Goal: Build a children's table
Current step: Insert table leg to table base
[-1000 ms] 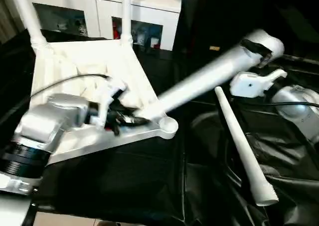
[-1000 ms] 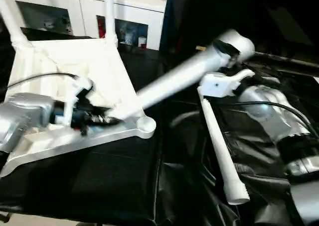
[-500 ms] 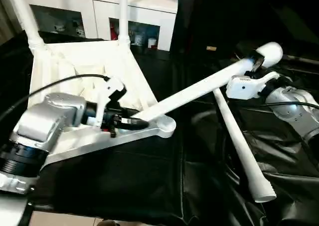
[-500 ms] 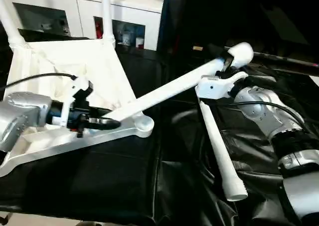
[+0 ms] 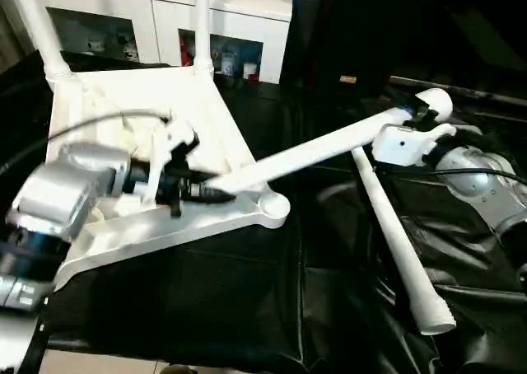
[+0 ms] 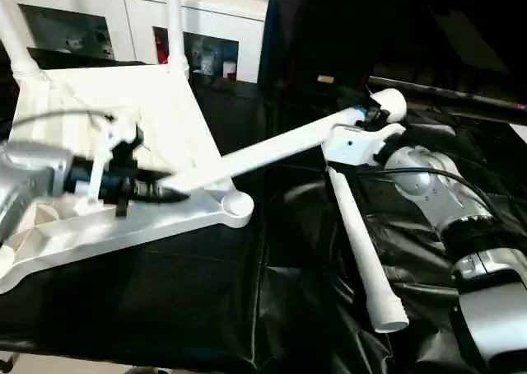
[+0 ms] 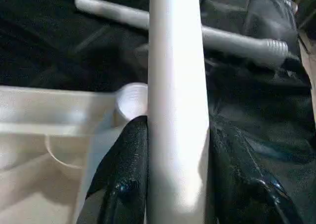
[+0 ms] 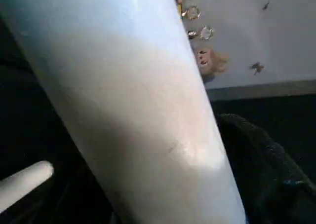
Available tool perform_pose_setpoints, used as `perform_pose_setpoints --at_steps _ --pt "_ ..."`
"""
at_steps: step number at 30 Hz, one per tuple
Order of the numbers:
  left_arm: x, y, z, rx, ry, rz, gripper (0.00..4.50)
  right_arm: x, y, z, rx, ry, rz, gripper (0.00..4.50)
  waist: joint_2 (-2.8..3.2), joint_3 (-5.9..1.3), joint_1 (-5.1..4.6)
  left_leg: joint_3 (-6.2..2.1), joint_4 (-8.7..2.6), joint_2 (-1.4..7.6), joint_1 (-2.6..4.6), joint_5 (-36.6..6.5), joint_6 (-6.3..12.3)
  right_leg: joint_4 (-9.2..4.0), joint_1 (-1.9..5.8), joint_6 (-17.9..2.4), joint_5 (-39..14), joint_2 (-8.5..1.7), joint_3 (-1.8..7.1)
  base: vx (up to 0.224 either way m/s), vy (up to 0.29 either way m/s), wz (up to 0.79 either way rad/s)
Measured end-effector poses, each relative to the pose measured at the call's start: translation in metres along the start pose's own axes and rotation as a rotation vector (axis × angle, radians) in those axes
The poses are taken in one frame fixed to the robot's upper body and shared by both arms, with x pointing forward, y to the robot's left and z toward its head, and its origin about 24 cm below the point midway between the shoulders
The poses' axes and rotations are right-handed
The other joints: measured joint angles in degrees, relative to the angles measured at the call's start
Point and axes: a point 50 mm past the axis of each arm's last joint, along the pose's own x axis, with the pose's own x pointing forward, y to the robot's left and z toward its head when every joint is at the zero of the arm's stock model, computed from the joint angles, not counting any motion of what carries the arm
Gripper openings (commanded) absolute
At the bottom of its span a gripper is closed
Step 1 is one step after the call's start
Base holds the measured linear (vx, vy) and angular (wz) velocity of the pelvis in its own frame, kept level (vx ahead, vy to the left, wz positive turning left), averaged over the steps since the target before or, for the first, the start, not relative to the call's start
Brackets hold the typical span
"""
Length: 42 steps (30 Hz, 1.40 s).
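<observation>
Two legs [image 5: 200, 24] stand upright in the far sockets of the overturned tabletop [image 5: 156, 119], which lies on the black-draped work table [image 5: 206, 300] before white cabinets [image 5: 165, 20]. The left gripper [image 7: 175, 150] clamps a third leg [image 5: 313, 150] between its black fingers [image 7: 123, 169], just beside an empty corner socket [image 5: 273, 205]. The right gripper [image 5: 412, 131] sits at that leg's far end, its grip unclear. A fourth leg [image 5: 399, 242] lies on the cloth beneath it.
</observation>
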Motion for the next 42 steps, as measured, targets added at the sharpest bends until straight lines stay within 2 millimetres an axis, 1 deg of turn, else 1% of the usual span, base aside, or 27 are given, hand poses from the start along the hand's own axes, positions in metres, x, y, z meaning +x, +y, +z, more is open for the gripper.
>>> perform_pose_setpoints --at_steps 4,5,7,9,10,11,12,15,16,18,19,20,21,22,24,25,26,27,28,30,31,34,36,37,38,42 --pt "-0.007 0.011 0.004 -0.008 -0.059 0.101 2.29 -0.003 0.017 -0.003 0.100 0.021 0.026 2.56 0.02 0.01 -0.29 0.00 0.00 0.00 -0.01 0.0 0.00 0.03 -0.05 0.0 0.0 0.01 0.00 0.000 0.000 0.00" --pt "-0.008 0.013 0.007 -0.007 -0.085 0.116 2.43 -0.003 0.018 -0.004 0.112 0.028 0.037 2.53 0.00 0.02 -0.29 0.00 0.01 0.00 -0.02 0.0 0.00 0.04 -0.06 0.0 0.0 0.01 -0.01 0.000 0.000 0.00" --pt "-0.014 0.019 0.014 0.004 -0.140 0.166 2.54 -0.002 0.019 -0.004 0.160 0.041 0.036 2.40 -0.01 0.03 -0.44 0.00 0.01 0.01 -0.01 0.0 0.00 0.04 -0.06 -0.1 0.1 0.02 -0.01 0.000 0.000 0.00" --pt "-0.028 0.030 0.019 -0.011 -0.231 0.260 2.66 0.000 0.017 -0.003 0.251 0.044 0.005 2.35 -0.01 0.03 -0.59 -0.01 0.01 0.06 -0.01 0.0 0.00 0.05 -0.10 -0.1 0.0 0.08 -0.02 0.000 0.000 0.00" --pt "-0.038 0.036 0.024 -0.007 -0.289 0.317 2.76 -0.001 0.017 -0.005 0.293 0.052 -0.003 2.27 -0.01 0.02 -0.50 -0.01 0.01 0.07 -0.02 0.0 0.00 0.05 -0.10 -0.1 0.1 0.07 -0.04 0.000 0.000 0.00" --pt "-0.047 0.042 0.028 -0.009 -0.349 0.373 2.91 -0.001 0.016 -0.006 0.324 0.062 -0.009 2.03 0.00 0.03 -0.40 -0.02 0.01 0.07 -0.01 0.0 0.00 0.05 -0.09 -0.1 0.1 0.07 -0.04 0.000 0.000 0.00" --pt "-0.058 0.047 0.032 -0.011 -0.403 0.428 2.91 -0.001 0.017 -0.007 0.346 0.069 -0.004 2.03 -0.01 0.03 -0.37 -0.03 0.01 0.08 -0.03 0.0 0.00 0.04 -0.10 -0.2 0.1 0.08 -0.06 0.000 0.000 0.00" --pt "-0.088 0.058 0.047 -0.013 -0.585 0.570 2.92 -0.002 0.027 -0.007 0.439 0.082 0.015 1.94 -0.02 0.02 -0.08 -0.02 0.01 0.08 -0.02 0.0 0.01 -0.01 -0.04 -0.2 0.1 0.06 -0.06 0.000 0.000 0.00" --pt "-0.103 0.063 0.049 -0.037 -0.659 0.651 2.92 0.001 0.032 -0.004 0.506 0.078 0.016 1.93 -0.01 0.02 -0.16 -0.02 0.01 0.08 -0.03 0.0 0.01 -0.01 -0.08 -0.2 0.1 0.07 -0.06 0.000 0.000 0.00" --pt "-0.117 0.067 0.048 -0.057 -0.705 0.734 2.92 0.004 0.036 0.000 0.589 0.072 0.021 1.91 -0.01 0.03 -0.10 -0.02 0.00 0.08 0.00 0.0 0.02 0.00 -0.06 -0.2 0.1 0.06 -0.06 0.000 0.000 0.00" --pt "-0.120 0.068 0.042 -0.065 -0.693 0.753 2.92 0.006 0.037 0.002 0.677 0.064 0.024 1.91 -0.01 0.03 0.04 -0.02 -0.02 0.09 0.00 0.0 0.03 -0.01 -0.06 -0.2 0.0 0.06 -0.07 0.000 0.000 0.00" --pt "-0.117 0.067 0.033 -0.072 -0.655 0.750 2.92 0.007 0.037 0.007 0.787 0.039 0.024 1.91 -0.04 0.00 0.12 0.01 -0.06 0.09 0.11 -0.1 0.09 -0.04 0.02 -0.2 0.0 0.05 -0.05 0.000 0.000 0.00" --pt "-0.110 0.066 0.021 -0.096 -0.613 0.731 2.92 0.008 0.039 0.012 0.883 0.009 0.031 1.91 -0.04 0.00 0.36 0.01 -0.06 0.12 0.17 -0.1 0.13 -0.02 0.08 -0.2 -0.1 0.05 -0.05 0.000 0.000 0.00" --pt "-0.095 0.065 0.005 -0.143 -0.556 0.689 2.92 0.010 0.041 0.018 0.977 -0.024 0.048 1.91 -0.06 0.02 0.80 0.01 -0.05 0.14 0.09 -0.1 0.13 -0.02 0.02 -0.2 -0.1 0.05 -0.06 0.000 0.000 0.00" --pt "-0.063 0.057 -0.016 -0.212 -0.478 0.575 2.92 0.014 0.043 0.030 1.128 -0.088 0.090 1.91 -0.18 0.07 1.57 0.02 -0.04 0.21 -0.04 -0.1 0.14 -0.04 0.00 -0.3 0.0 0.03 -0.14 0.000 0.000 0.00" --pt "-0.047 0.053 -0.023 -0.243 -0.447 0.513 2.92 0.016 0.043 0.038 1.195 -0.128 0.125 1.90 -0.35 0.15 2.26 0.07 0.00 0.34 -0.11 0.0 0.20 -0.03 -0.05 -0.3 0.0 0.06 -0.23 0.000 0.000 0.00" --pt "-0.039 0.050 -0.024 -0.247 -0.435 0.478 2.92 0.017 0.043 0.042 1.237 -0.153 0.147 1.90 -0.50 0.23 2.70 0.08 0.00 0.50 -0.14 0.0 0.23 -0.02 -0.05 -0.3 0.0 0.08 -0.30 0.000 0.000 0.00" --pt "-0.033 0.047 -0.021 -0.249 -0.435 0.453 2.92 0.017 0.044 0.046 1.296 -0.179 0.179 1.90 -0.54 0.25 3.04 0.10 0.01 0.64 -0.19 0.0 0.24 -0.03 -0.05 -0.4 0.0 0.10 -0.40 0.000 0.000 0.00" --pt "-0.024 0.041 -0.012 -0.239 -0.463 0.399 2.92 0.013 0.044 0.052 1.396 -0.231 0.233 1.90 -0.55 0.25 3.57 0.17 0.00 0.72 -0.11 0.0 0.24 -0.03 0.08 -0.5 -0.1 0.07 -0.44 0.000 0.000 0.00" --pt "-0.009 0.029 0.007 -0.235 -0.521 0.292 2.92 0.006 0.047 0.063 1.525 -0.311 0.352 1.90 -0.55 0.25 4.32 0.26 0.00 0.72 -0.02 0.0 0.24 0.01 0.15 -0.6 -0.1 0.03 -0.41 0.000 0.000 0.00" --pt "0.002 0.021 0.018 -0.249 -0.563 0.213 2.92 0.002 0.049 0.072 1.586 -0.360 0.432 1.90 -0.55 0.25 4.63 0.27 0.00 0.71 0.02 0.0 0.24 0.01 0.18 -0.6 -0.1 0.02 -0.40 0.000 0.000 0.00" --pt "0.028 0.002 0.041 -0.313 -0.639 0.032 2.92 -0.004 0.044 0.085 1.670 -0.460 0.562 1.90 -0.55 0.25 4.72 0.30 0.00 0.70 0.09 0.0 0.22 0.10 0.17 -0.6 -0.1 0.01 -0.36 0.000 0.000 0.00" --pt "0.043 -0.010 0.053 -0.342 -0.677 -0.080 2.92 -0.007 0.038 0.088 1.719 -0.509 0.597 1.90 -0.56 0.24 4.73 0.29 -0.01 0.69 0.16 0.0 0.22 0.12 0.19 -0.6 -0.1 0.01 -0.38 0.000 0.000 0.00" --pt "0.048 -0.016 0.058 -0.352 -0.691 -0.133 3.10 -0.009 0.035 0.090 1.739 -0.536 0.620 1.90 -0.57 0.24 4.70 0.28 -0.02 0.69 0.18 0.0 0.22 0.12 0.18 -0.4 -0.2 0.03 -0.40 0.000 0.000 0.00" --pt "0.051 -0.019 0.060 -0.358 -0.690 -0.159 3.27 -0.011 0.033 0.091 1.749 -0.544 0.637 1.90 -0.56 0.24 4.54 0.27 -0.05 0.68 0.17 0.0 0.21 0.12 0.16 -0.3 -0.2 0.05 -0.42 0.000 0.000 0.00" --pt "0.064 -0.032 0.064 -0.374 -0.657 -0.246 3.32 -0.025 0.034 0.092 1.767 -0.543 0.710 1.90 -0.57 0.24 4.34 0.22 -0.06 0.67 0.15 0.1 0.13 0.09 0.16 -0.3 -0.2 0.07 -0.51 0.000 0.000 0.00"
